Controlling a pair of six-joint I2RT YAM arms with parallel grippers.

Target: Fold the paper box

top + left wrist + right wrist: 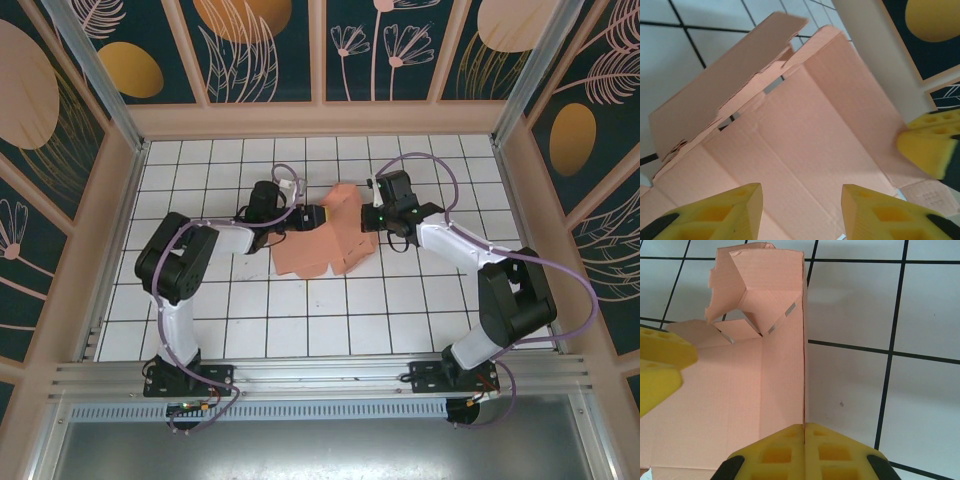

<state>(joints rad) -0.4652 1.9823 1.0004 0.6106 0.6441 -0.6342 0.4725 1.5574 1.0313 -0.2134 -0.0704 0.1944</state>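
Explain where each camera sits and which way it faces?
Top external: fixed above and behind, facing down on the tiled table; both arms show whole, left gripper and right gripper meeting at the paper box.
Left wrist: rides the left wrist, facing the box's inner panels past its own open yellow fingers.
Right wrist: rides the right wrist, facing down an upright box wall pinched by its own fingers.
Shared: each wrist view catches the other gripper's yellow fingers at its edge.
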